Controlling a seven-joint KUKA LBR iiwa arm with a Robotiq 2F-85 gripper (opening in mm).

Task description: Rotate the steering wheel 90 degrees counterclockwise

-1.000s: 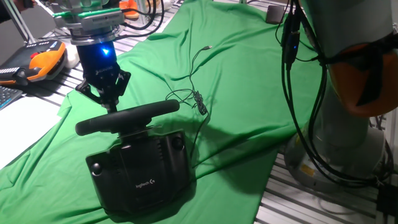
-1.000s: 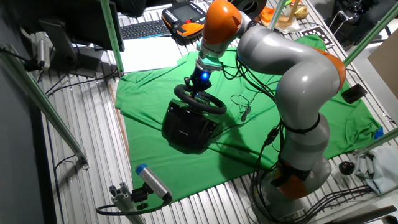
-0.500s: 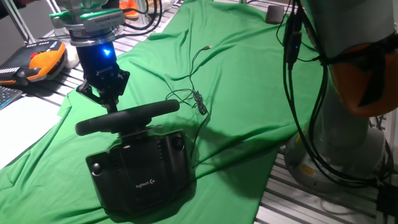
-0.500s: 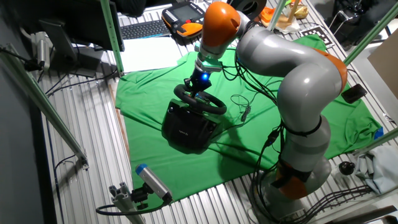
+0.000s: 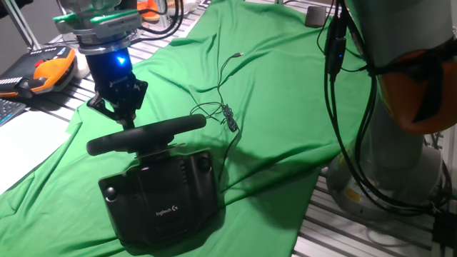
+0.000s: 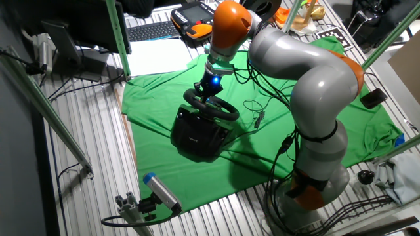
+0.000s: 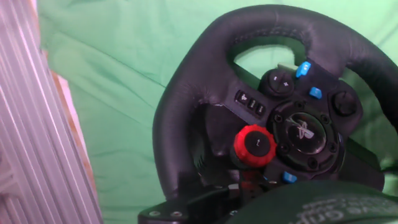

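The gripper [image 5: 127, 120] sits at the steering wheel [image 5: 146, 135]; jaw state unclear. Stiff, grippy rim—grasp there.

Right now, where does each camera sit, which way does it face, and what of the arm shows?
One fixed view: low beside the green cloth, facing the base side of the black matte steering wheel; gripper and arm base visible.
The other fixed view: high, looking down; whole grey-and-orange arm visible.
Hand view: on the hand, close on the wheel's button face; jaws hardly seen.
All three share the wheel and the cloth.
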